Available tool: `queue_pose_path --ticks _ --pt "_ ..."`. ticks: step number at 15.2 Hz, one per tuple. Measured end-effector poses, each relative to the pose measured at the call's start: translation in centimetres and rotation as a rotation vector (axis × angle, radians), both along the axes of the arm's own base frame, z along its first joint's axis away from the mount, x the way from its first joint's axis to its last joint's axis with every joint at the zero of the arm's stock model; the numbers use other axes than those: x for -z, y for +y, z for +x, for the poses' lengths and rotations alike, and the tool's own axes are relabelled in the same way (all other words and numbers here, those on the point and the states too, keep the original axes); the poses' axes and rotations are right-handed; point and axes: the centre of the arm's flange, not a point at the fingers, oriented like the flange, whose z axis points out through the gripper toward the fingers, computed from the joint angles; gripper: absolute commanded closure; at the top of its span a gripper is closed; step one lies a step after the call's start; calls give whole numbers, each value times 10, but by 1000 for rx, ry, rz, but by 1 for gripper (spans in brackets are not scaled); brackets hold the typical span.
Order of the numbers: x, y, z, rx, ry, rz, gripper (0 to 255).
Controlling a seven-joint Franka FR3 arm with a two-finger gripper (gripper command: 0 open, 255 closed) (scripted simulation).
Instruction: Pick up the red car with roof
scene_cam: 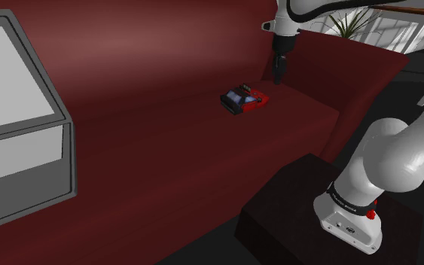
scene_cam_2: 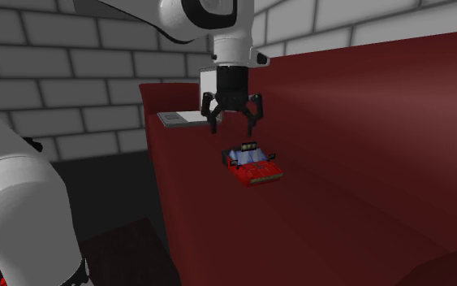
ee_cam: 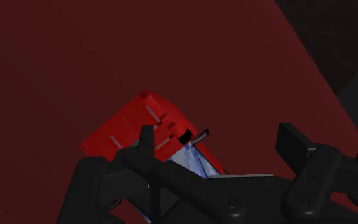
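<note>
A small red car (scene_cam: pixel 244 99) with a bluish windscreen and a dark roof rests on the dark red surface (scene_cam: pixel 150 150). In the second exterior view the car (scene_cam_2: pixel 253 165) lies just below and slightly to the right of my gripper (scene_cam_2: pixel 234 128). The gripper hangs above it, open, with nothing between the fingers. In the shoulder view the gripper (scene_cam: pixel 279 75) hovers above and to the right of the car. The wrist view shows the car (ee_cam: pixel 136 124) beyond one fingertip (ee_cam: pixel 147 137), its red body partly hidden by my gripper (ee_cam: pixel 219 140).
An open grey laptop with white panels (scene_cam: pixel 22 128) stands at the shoulder view's left. The red surface drops off at its edge (scene_cam: pixel 338 120) beside the dark stand (scene_cam: pixel 293 203). A grey brick wall (scene_cam_2: pixel 72 73) rises behind, and the laptop lies at the surface's far end.
</note>
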Motion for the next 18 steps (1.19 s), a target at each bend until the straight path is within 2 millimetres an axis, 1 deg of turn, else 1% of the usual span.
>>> queue_pose_path --ticks 2,3,5,6,7,8,11,16,17,18 --pt "4 0 23 -162 -9 13 0" --pt "9 4 36 -243 -13 20 0" --pt "11 10 58 -405 -21 33 0" --pt "14 15 69 -486 -25 40 0" --pt "15 24 79 -568 -29 46 0" --pt "16 29 86 -631 -32 51 0" --pt "28 32 92 -689 -35 55 0" --pt "53 32 94 -698 -36 55 0" --pt "54 32 94 -698 -36 55 255" --pt "55 32 94 -698 -36 55 255"
